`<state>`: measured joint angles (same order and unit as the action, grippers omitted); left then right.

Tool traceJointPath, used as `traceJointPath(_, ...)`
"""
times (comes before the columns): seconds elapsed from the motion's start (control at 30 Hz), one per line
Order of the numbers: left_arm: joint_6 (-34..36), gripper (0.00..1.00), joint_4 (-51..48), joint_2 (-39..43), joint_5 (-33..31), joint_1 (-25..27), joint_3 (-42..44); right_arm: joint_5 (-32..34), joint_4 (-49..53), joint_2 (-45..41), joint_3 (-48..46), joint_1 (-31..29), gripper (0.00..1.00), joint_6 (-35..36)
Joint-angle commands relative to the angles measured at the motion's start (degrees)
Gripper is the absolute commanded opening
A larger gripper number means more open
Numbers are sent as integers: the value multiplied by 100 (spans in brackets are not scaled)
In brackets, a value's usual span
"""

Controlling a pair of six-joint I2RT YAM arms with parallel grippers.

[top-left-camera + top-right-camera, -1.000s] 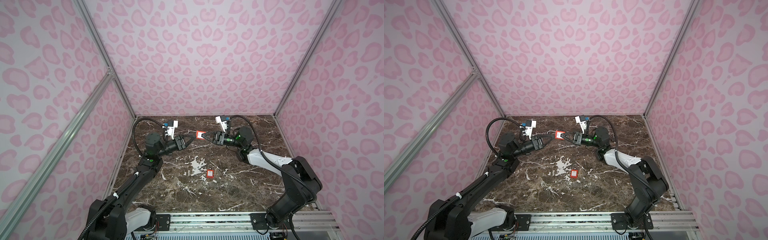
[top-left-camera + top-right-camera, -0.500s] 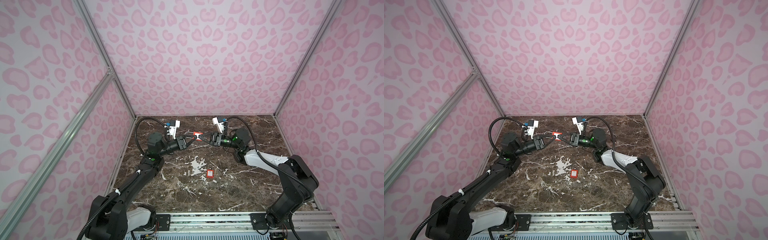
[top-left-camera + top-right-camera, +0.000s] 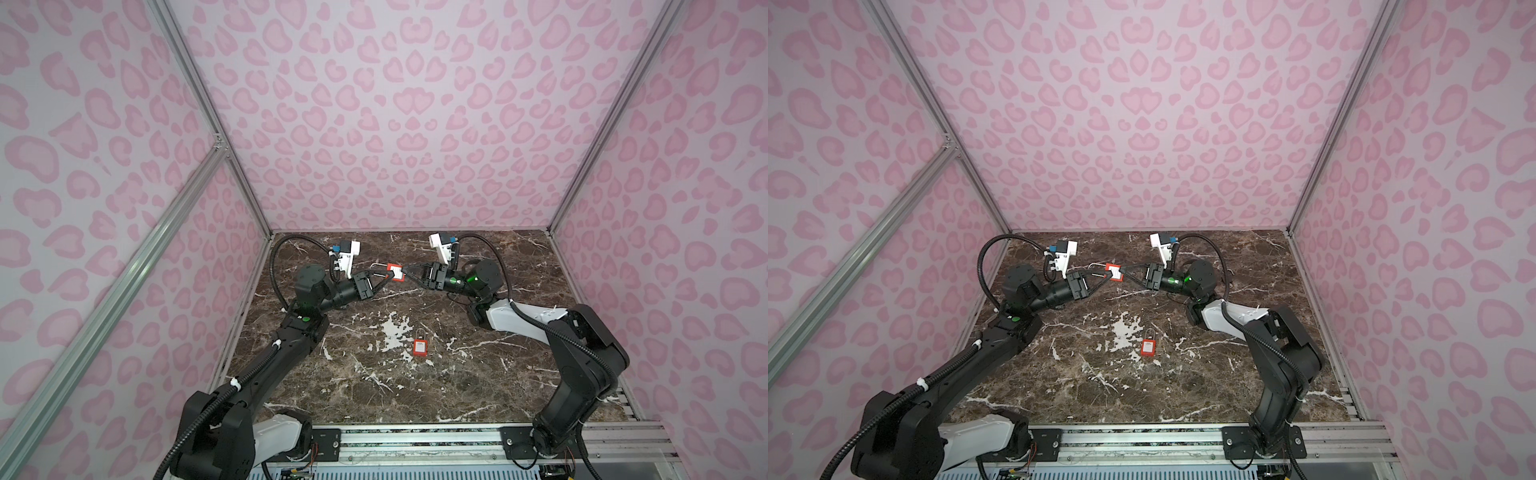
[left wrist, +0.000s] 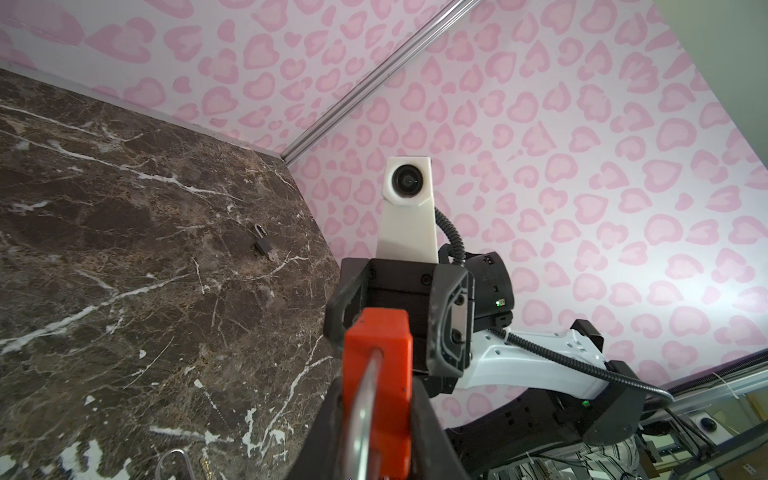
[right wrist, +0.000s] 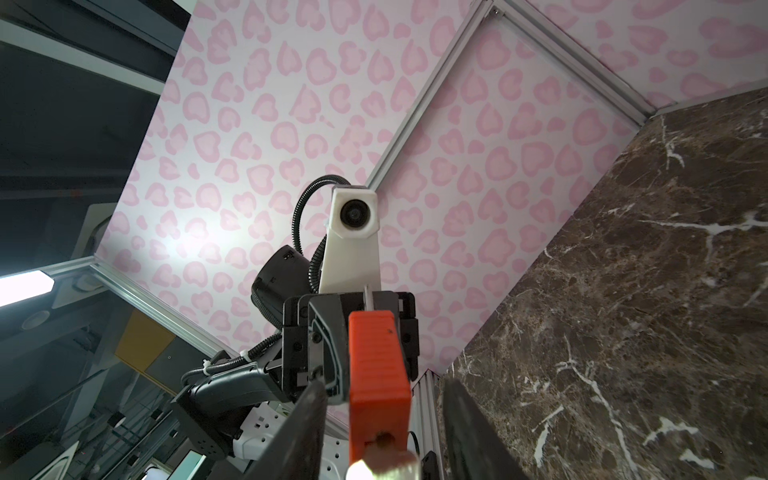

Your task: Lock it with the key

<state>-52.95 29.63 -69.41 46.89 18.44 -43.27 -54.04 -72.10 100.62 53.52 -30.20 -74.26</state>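
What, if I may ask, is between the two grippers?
A red padlock, held by the left gripper; the right gripper is open. Both top views show it.

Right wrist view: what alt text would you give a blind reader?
A red padlock sits in the centre, between the open fingers of the right gripper, held at its far end by the left gripper. Pink heart-patterned walls lie behind; a marble table shows alongside.
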Motion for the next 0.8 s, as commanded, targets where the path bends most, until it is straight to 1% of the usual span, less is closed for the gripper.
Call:
traceJointPath(0.0, 12, 5, 141, 55, 4, 0, -66, 132, -1030, 129, -83, 59, 47, -587)
traceJointPath(0.17, 5, 5, 150, 58, -5, -6, -68, 123, -1004, 121, -166, 81, 43, -539)
traceJointPath(0.27, 0, 5, 158, 54, -22, -4, -66, 123, -956, 91, -255, 82, 43, -486)
traceJointPath(0.33, -11, 5, 175, 44, -19, -7, -76, 122, -726, 57, -317, 80, 43, -347)
traceJointPath(0.63, -18, 5, 199, -11, -4, -5, -112, 66, 240, -211, -586, 58, 45, 454)
traceJointPath(0.77, -36, 5, 212, -28, -13, -6, -108, 25, 1233, -418, -563, -20, 46, 1191)
